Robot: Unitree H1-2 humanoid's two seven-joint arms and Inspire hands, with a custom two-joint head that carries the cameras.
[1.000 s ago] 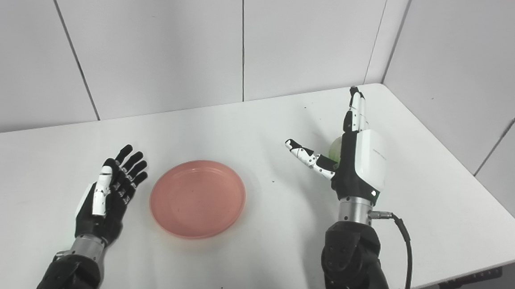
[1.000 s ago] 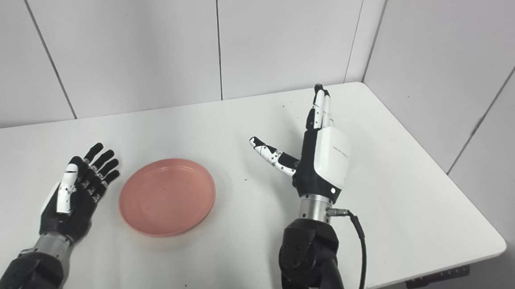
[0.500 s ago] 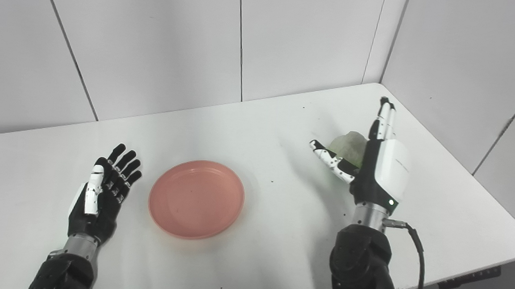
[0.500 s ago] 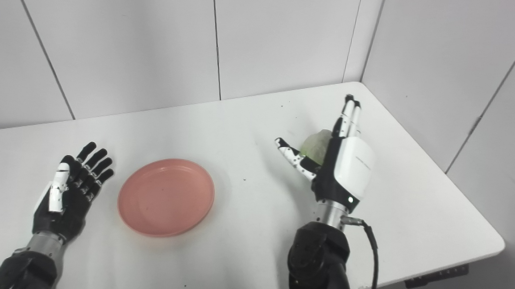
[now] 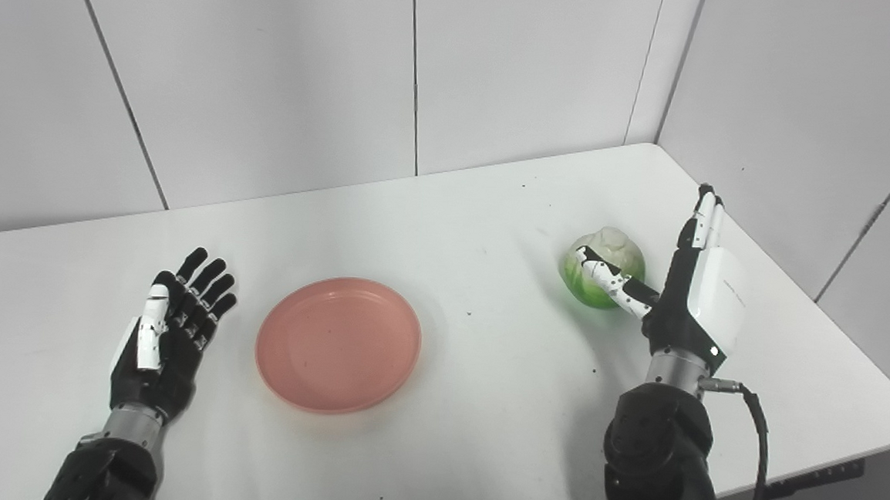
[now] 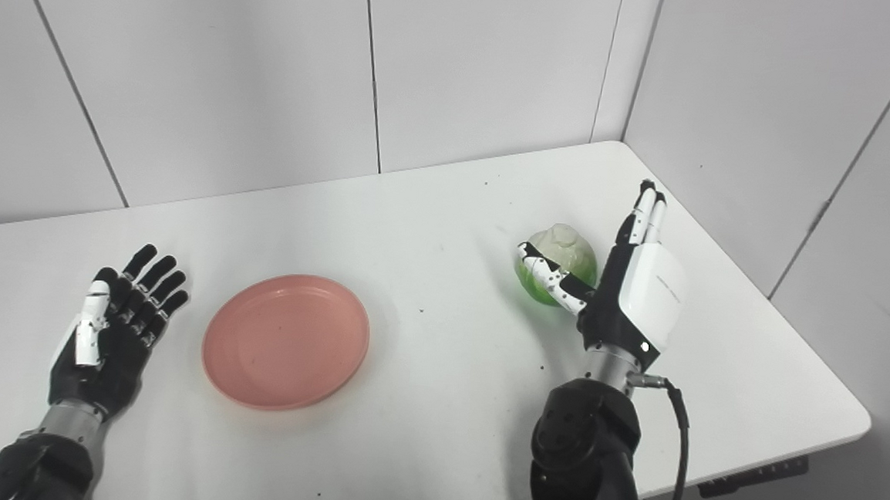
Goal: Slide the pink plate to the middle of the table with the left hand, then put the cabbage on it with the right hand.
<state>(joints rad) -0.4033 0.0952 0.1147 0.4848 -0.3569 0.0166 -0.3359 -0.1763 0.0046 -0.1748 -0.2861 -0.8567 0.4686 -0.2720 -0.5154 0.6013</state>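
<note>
The pink plate [image 5: 338, 342] lies flat on the white table [image 5: 482, 407], left of its middle. My left hand [image 5: 166, 328] rests open to the left of the plate, palm up, a short gap away from its rim. The cabbage [image 5: 604, 265], pale on top and green below, sits on the table at the right. My right hand [image 5: 690, 288] stands open just right of the cabbage, fingers pointing up, thumb stretched across the cabbage's front. I cannot tell whether the thumb touches it.
Grey wall panels close off the table at the back and on the right. The table's right edge [image 5: 857, 337] runs near my right arm. A black cable [image 5: 757, 447] loops from the right wrist.
My right hand has moved right and toward me, uncovering the cabbage, which it had hidden. My left hand has drawn back a little from the plate. The plate has stayed put.
</note>
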